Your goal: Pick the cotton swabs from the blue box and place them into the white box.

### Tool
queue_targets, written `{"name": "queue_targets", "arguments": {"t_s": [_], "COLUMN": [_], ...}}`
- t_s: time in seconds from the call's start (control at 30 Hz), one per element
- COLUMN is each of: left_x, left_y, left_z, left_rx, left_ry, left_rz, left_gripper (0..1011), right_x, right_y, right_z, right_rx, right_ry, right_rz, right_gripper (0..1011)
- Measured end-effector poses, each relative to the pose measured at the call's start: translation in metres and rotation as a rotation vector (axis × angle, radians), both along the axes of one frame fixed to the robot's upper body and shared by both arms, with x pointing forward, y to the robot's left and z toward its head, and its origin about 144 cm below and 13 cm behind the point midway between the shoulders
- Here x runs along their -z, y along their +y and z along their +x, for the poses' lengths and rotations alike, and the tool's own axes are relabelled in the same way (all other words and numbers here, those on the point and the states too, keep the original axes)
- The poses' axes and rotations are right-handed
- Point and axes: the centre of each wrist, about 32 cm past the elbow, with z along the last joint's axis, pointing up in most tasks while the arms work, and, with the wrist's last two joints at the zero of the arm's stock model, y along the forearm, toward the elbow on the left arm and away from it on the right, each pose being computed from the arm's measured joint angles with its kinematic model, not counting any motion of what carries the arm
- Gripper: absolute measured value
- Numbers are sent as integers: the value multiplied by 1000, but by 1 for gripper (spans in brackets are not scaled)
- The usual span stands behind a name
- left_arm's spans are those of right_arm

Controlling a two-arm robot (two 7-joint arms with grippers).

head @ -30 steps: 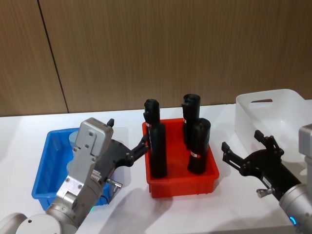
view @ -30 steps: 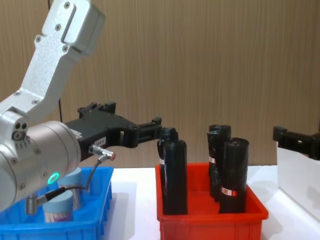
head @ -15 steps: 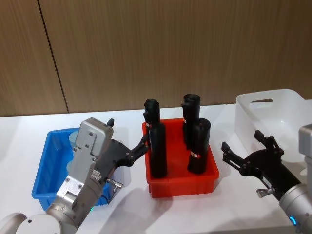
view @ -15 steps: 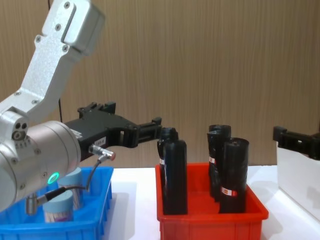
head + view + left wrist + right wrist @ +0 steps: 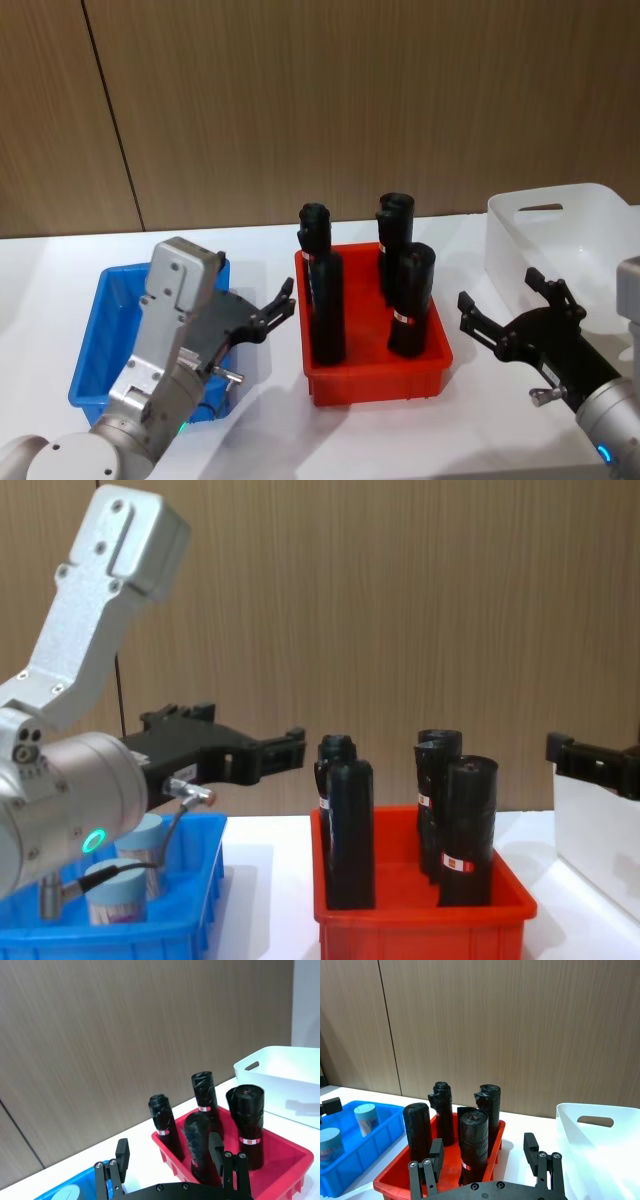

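Left tool (image 5: 272, 312) wide open, empty, hovering between blue box (image 5: 84, 352) and red bin (image 5: 375, 386); cotton swabs (image 5: 366, 1119) in blue box; right tool (image 5: 497, 292) wide open near white box (image 5: 560, 199).

A glossy red rectangular plastic bin (image 5: 375, 383) sits on the white surface (image 5: 400, 440), holding several tall black cylinders (image 5: 325, 310) upright. A brown wood-panelled wall (image 5: 300, 100) stands behind.

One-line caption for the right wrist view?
Open right gripper faces the red bin of black cylinders, between the blue box holding cotton swabs and the white box.
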Motion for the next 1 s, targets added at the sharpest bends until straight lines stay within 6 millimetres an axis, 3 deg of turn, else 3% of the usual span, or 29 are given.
{"name": "queue_targets", "arguments": {"t_s": [1.0], "left_x": [18], "left_y": [48], "left_z": [17], "left_rx": [-137], "left_ry": [166], "left_rz": [-100], "left_gripper": [1004], "right_x": [0], "right_y": [0], "right_z": [0], "right_rx": [0], "right_ry": [0], "right_rz": [0], "right_gripper": [1002]}}
